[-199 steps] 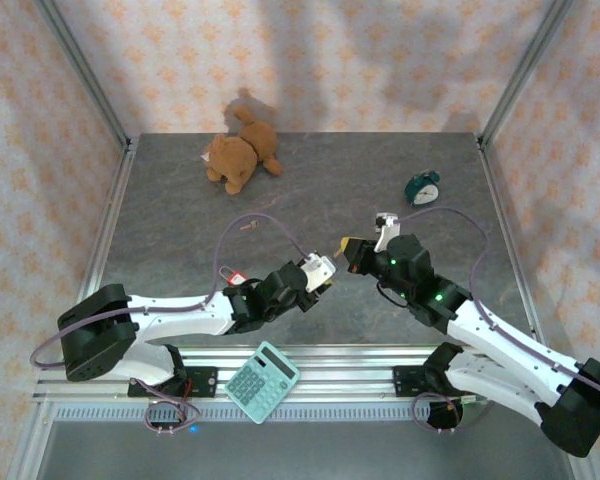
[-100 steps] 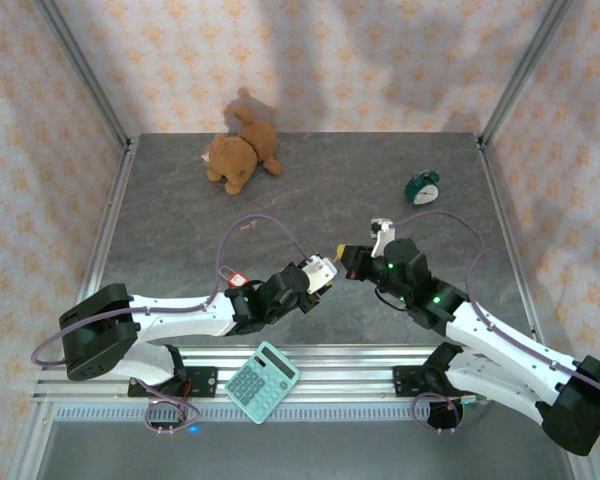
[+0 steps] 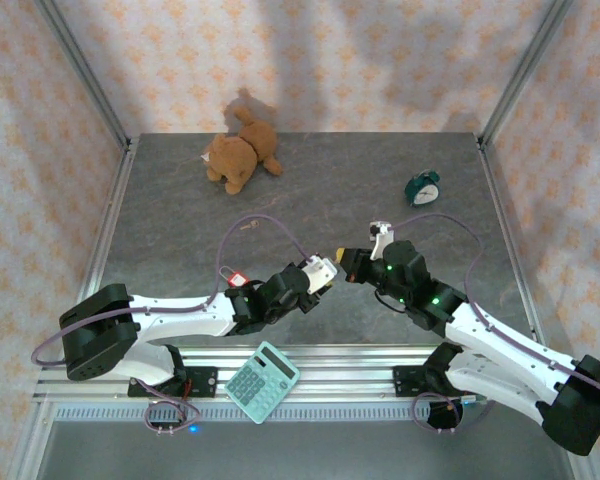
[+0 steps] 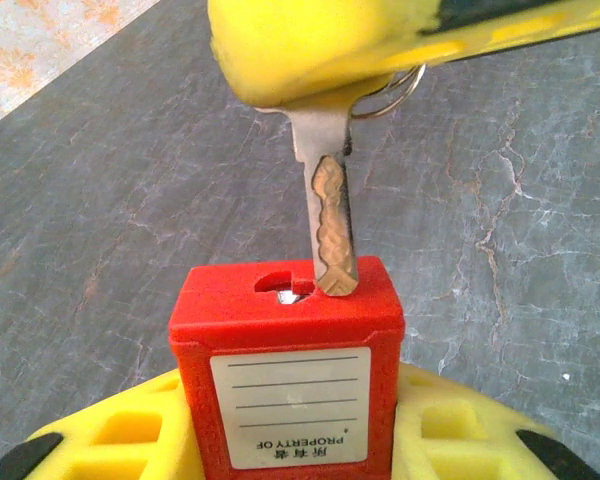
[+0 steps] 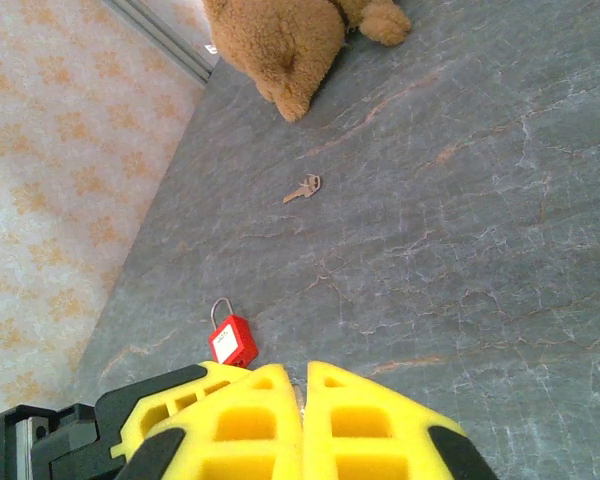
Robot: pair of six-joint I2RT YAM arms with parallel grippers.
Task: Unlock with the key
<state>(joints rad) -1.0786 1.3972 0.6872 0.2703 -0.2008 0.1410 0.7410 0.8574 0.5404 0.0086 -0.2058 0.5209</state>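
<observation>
My right gripper pinches key, tip at keyhole edge on lock. Left gripper clamps lock. I see second lock near left arm; spare key, bear, clock, calculator well apart.

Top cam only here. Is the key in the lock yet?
Observer: No. On the left wrist view the key has its tip at the top of the red padlock, just right of the keyway, not in it.
Operator: Lock held straight?
Observer: Yes, it stands upright between the fingers of the left gripper, keyway facing up.
Operator: Right grip on the key?
Observer: The right gripper is shut on the key's head; a ring pokes out beside its fingers.
</observation>
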